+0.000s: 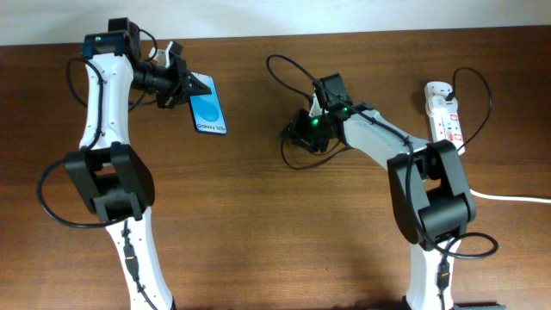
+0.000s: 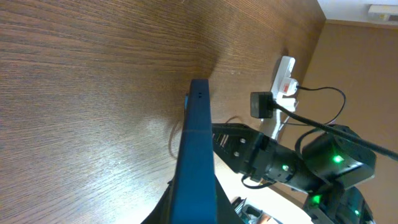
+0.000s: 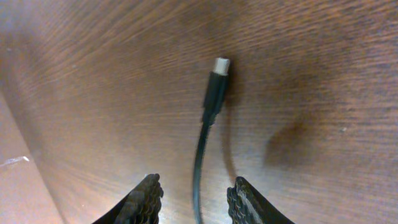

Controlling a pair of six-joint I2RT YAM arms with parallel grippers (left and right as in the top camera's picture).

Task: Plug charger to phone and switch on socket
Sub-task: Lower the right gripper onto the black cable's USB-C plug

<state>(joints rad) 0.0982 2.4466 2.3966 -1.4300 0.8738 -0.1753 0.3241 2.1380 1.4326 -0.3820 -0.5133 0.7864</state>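
Observation:
The phone (image 1: 210,111), with a blue screen and "Galaxy S25" text, is at the back left. My left gripper (image 1: 188,87) is shut on its far end. In the left wrist view the phone (image 2: 196,146) shows edge-on between the fingers (image 2: 194,214). The charger is a thin black cable (image 1: 291,160) lying in loops mid-table. My right gripper (image 1: 300,133) is low over it and open. In the right wrist view the cable (image 3: 199,155) runs between the spread fingers (image 3: 194,193) without touching them, and its connector tip (image 3: 219,67) lies on the wood ahead. The socket (image 1: 444,113) lies at the back right.
The socket's thick white cord (image 1: 516,198) runs off to the right edge. A black cable (image 1: 474,82) loops beside the socket. The socket (image 2: 283,76) and my right arm (image 2: 292,165) also show in the left wrist view.

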